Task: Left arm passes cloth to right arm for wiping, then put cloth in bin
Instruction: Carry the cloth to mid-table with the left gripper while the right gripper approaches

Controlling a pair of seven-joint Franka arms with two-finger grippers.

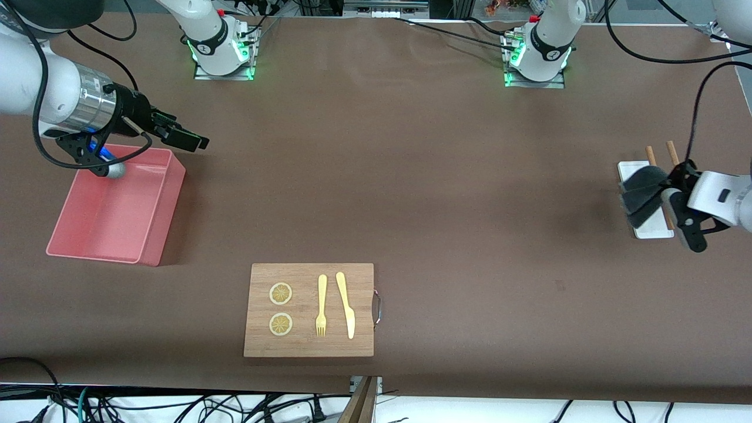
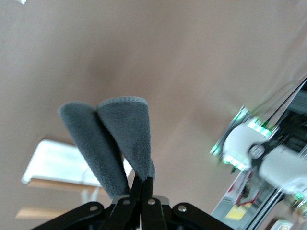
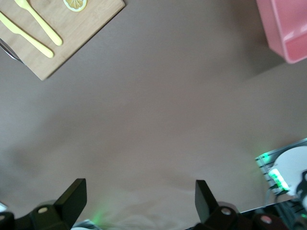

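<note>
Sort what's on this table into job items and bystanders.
Job: cloth pinched in the left gripper over the white tray; open right gripper over bare table beside the bin.
Bystanders: tray, cutting board, fork, knife, lemon slices.

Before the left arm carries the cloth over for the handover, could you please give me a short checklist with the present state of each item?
1. Cloth pinched in the left gripper, jaws shut on its upper end: ok.
2. Cloth lifted off the white tray and hanging above it: ok.
3. Right gripper with jaws open, ready to receive: ok.
4. Right gripper in handover position: not ok, it hangs over bare table beside the bin, at the right arm's end of the table.
5. Table between the two grippers free of objects: ok; the cutting board lies nearer the front camera.
6. Bin upright, nothing seen inside: ok.
</note>
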